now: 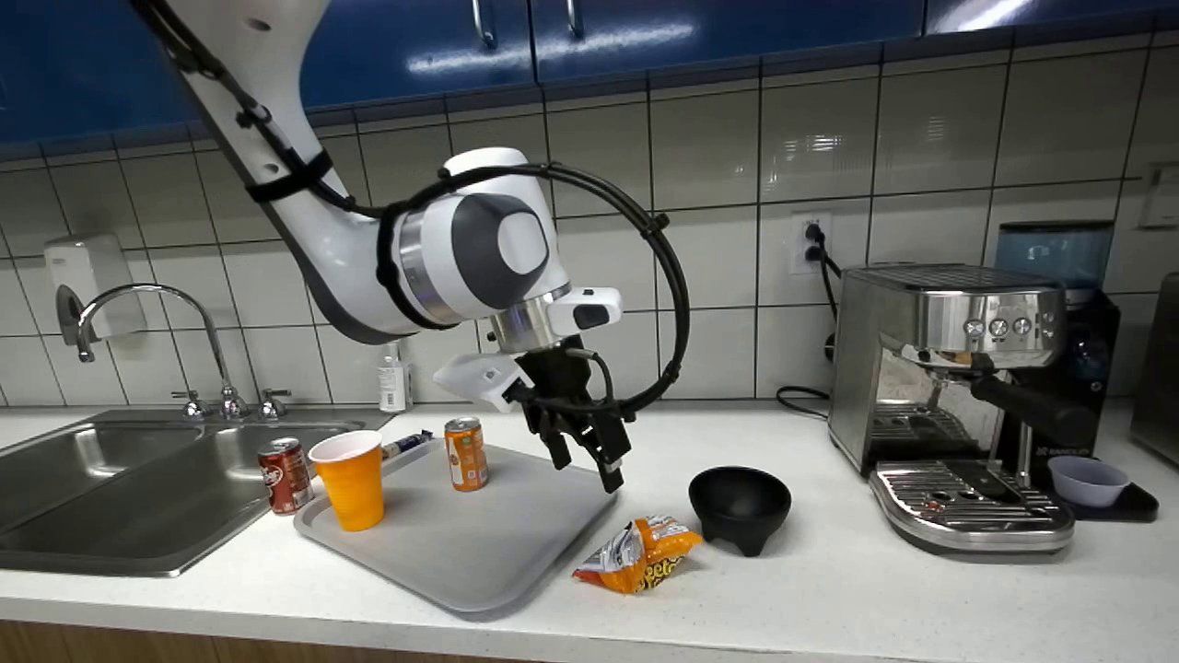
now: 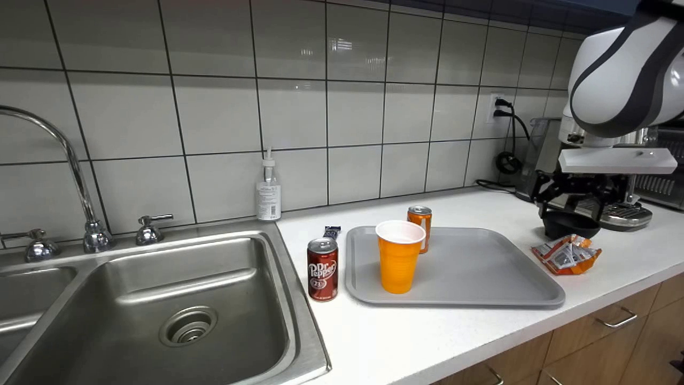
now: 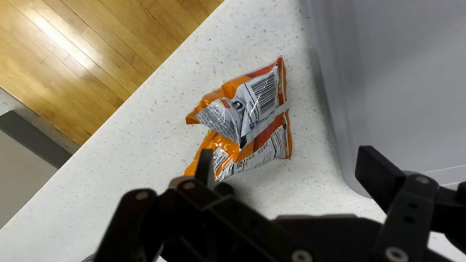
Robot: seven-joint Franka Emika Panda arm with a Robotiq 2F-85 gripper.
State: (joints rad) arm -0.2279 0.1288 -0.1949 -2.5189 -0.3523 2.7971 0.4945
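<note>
From left, in an exterior view: red soda can [image 1: 287,479] just beside gray tray [image 1: 497,548]; on tray, orange cup [image 1: 350,490], then orange can [image 1: 466,454]. Next, gripper [image 1: 586,470] in midair, fingers wide apart. Farther right, on counter [image 1: 829,599], snack bag [image 1: 643,557] just beside black bowl [image 1: 740,529].

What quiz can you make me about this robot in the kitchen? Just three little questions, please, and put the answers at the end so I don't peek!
1. Fill the gap: the ___ stands on the counter, between the sink and the tray.

2. Pick one. The snack bag lies:
a) on the tray
b) on the counter
c) in the sink

3. True or false: the pincer is open and holds nothing.

Key:
1. The red can.
2. b, with a gap between it and the tray.
3. True.
</note>
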